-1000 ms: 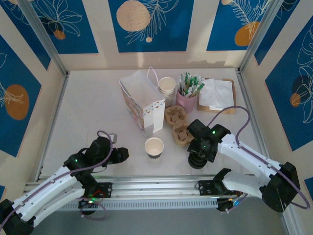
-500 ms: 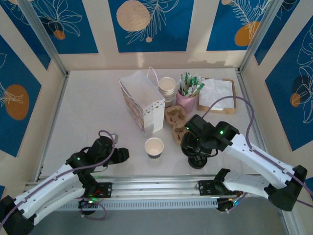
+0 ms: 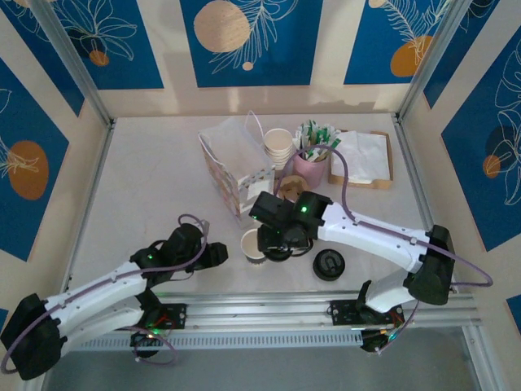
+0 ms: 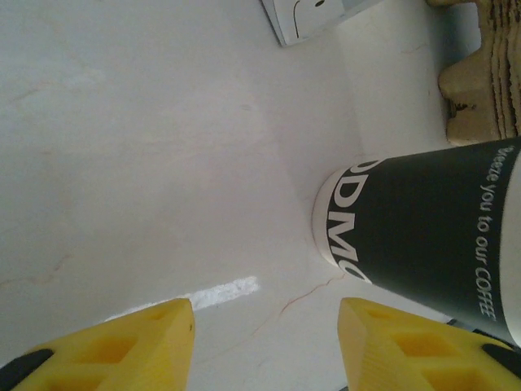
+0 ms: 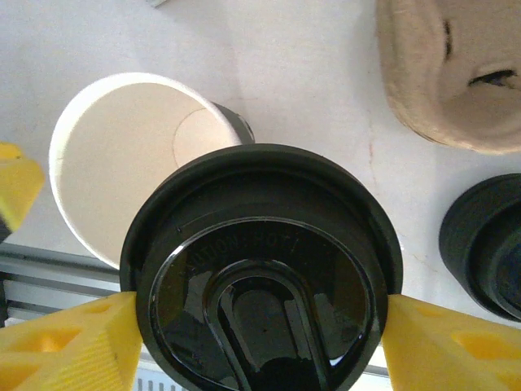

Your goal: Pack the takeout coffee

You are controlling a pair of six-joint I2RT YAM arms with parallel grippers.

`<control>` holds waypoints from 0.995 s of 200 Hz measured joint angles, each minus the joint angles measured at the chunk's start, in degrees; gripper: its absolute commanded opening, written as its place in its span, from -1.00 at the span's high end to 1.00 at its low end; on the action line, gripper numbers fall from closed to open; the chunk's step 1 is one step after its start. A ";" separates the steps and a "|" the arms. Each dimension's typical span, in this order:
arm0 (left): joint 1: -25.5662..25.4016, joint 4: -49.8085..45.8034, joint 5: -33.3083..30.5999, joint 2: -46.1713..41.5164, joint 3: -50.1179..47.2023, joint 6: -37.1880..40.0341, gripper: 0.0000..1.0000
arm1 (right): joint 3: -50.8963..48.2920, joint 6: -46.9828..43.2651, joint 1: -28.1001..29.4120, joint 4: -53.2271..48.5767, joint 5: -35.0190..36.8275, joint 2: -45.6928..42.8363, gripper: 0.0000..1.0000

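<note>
Over at the right gripper now: pinches a black lid across its rim, one yellow finger on each side, flat and sip-side up. Hovers with it just beside the cup, overlapping the near-right part of the open mouth in the wrist view, but not centred and not seated. Not capped yet, then: cup here, lid there, close together at the front middle of the table, just in front of the paper bag.

Stands upright, that cup, mouth to the ceiling, cream inside, dark wall with white lettering outside. Lies toward the robot's left of the held lid, by a small offset. Turns on exactly that, by this reading: slide left to line up rim with rim, then straight down along the cup's upright axis. Risks tipping a light paper cup if pressed off-centre.

Down at the left gripper: spread partway, nothing between the fingers, low over the tabletop. Sees the cup's dark wall ahead and off to the right of the gap, beyond the right-hand finger, not between the two. Looks placed to steady the cup, though only a guess. Nearer of the two by far: the right, practically on top.

Elsewhere: low black lid piece off to the right, pulp carrier close by on the far side.
</note>
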 measured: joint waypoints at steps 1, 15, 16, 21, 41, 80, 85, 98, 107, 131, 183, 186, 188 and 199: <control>0.00 0.09 0.02 0.09 0.00 -0.07 -0.03 | 0.02 -0.02 0.00 0.09 -0.02 0.09 -0.48; 0.00 1.97 0.04 2.12 0.00 -1.46 -0.03 | 0.26 -0.52 0.00 0.96 -0.20 0.85 -0.48; 0.00 2.21 0.04 2.29 0.00 -1.57 -0.03 | 0.28 -0.57 -0.02 0.98 -0.20 0.90 -0.48; 0.00 3.04 0.09 2.95 -0.02 -2.05 -0.03 | 0.44 -0.83 -0.02 1.22 -0.24 1.16 -0.47; 0.00 6.29 0.44 5.33 -0.02 -3.52 -0.05 | 1.49 -1.51 -0.13 2.10 -0.46 2.27 -0.48; 0.00 10.47 0.33 6.75 -0.26 -6.14 -0.09 | 4.28 -3.02 -0.90 3.41 -1.40 5.79 -0.47; 0.00 10.86 0.33 6.75 -0.37 -6.38 -0.10 | 4.63 -3.23 -1.01 3.54 -1.62 6.34 -0.47; 0.00 11.56 0.17 6.75 -0.79 -6.84 -0.10 | 5.31 -3.65 -1.16 3.69 -1.95 7.58 -0.47; -0.02 11.82 0.15 6.75 -1.07 -7.23 -0.11 | 5.57 -3.82 -1.20 3.67 -1.97 8.20 -0.47; 0.00 12.02 0.13 6.58 -1.60 -7.48 -0.10 | 5.84 -3.85 -1.33 3.52 -2.34 9.42 -0.47; 0.00 11.76 -0.07 3.93 -2.03 -7.67 -0.11 | 6.16 -3.80 -1.33 2.19 -2.34 10.27 -0.48; 0.00 11.69 -0.07 3.72 -2.03 -7.69 -0.10 | 6.16 -3.80 -1.33 2.21 -2.38 10.27 -0.47; 0.00 11.67 -0.07 3.65 -2.03 -7.69 -0.11 | 6.16 -3.80 -1.33 2.23 -2.38 10.27 -0.48; -0.02 11.41 -0.09 3.06 -2.03 -7.69 -0.11 | 6.16 -3.80 -1.33 2.36 -2.75 10.27 -0.47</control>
